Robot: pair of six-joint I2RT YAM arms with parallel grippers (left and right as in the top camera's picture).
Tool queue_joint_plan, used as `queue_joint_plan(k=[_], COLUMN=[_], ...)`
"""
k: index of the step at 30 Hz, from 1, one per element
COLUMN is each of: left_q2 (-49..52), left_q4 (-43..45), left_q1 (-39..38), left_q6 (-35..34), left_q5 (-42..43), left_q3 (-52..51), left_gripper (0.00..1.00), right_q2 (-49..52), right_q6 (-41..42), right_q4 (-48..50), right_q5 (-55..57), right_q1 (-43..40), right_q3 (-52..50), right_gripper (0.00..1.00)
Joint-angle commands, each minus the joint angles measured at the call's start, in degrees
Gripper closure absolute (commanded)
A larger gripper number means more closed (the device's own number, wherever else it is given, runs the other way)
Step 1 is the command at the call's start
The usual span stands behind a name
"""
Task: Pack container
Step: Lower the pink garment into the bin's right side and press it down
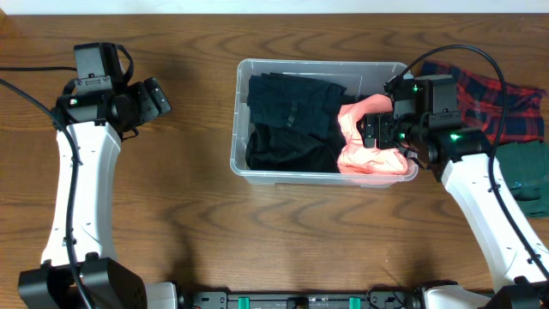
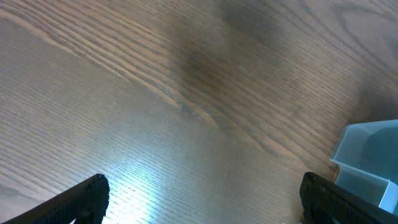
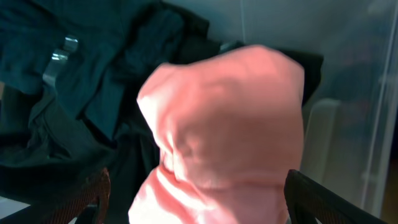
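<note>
The right jaws stand spread wide over the pink cloth (image 3: 224, 124), one finger on either side of the bunched fabric and neither visibly pinching it, so the cloth looks let go. It lies in the right end of the container (image 1: 322, 63), heaped high against the front wall. The container sits in the middle of the bench (image 1: 189, 223), its left and middle parts filled with dark clothes (image 1: 292, 120). The step in hand appears to be dropping the pink piece. The next move likely calls for closing the right jaws on the pink cloth, then letting it go and swinging right to the clothes left outside. Those are a plaid shirt (image 1: 506, 103) and a green cloth (image 1: 525, 167), both on the bench right of the container and partly under the right arm (image 1: 480, 197), which may hamper a clean reach. The pink heap may need pressing down to make room. The left jaws hang spread and empty over bare bench left of the container, well apart from it.
</note>
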Motion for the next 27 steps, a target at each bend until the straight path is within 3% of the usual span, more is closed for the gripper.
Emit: queue_joint_plan(k=[1,3,5,9,12,27], left_q2=[-0.4,-0.4,-0.4,-0.4,-0.4,-0.4], left_q4=[-0.1,-0.1,-0.1,-0.1,-0.1,-0.1], left_q1=[0.2,0.2,0.2,0.2,0.2,0.2], left_q6=[-0.1,-0.1,-0.1,-0.1,-0.1,-0.1], left_q5=[-0.9,-0.9,-0.9,-0.9,-0.9,-0.9], left_q3=[0.2,0.2,0.2,0.2,0.2,0.2], left_gripper=[0.02,0.02,0.02,0.02,0.02,0.02], right_q2=[-0.1,-0.1,-0.1,0.1,0.8,13.9], right_q6=[-4.0,-5.1,-5.4,-7.4,-8.0,-7.9], right_q4=[1.1,1.2,0.9,0.2,0.1,0.8], right_q5=[0.1,0.2,0.2,0.2,0.2,5.1], right_q1=[0.8,0.8,0.8,0.8,0.8,0.8], right_q3=[0.8,0.8,0.8,0.8,0.8,0.8], right_gripper=[0.15,0.15,0.22,0.57,0.69,0.69])
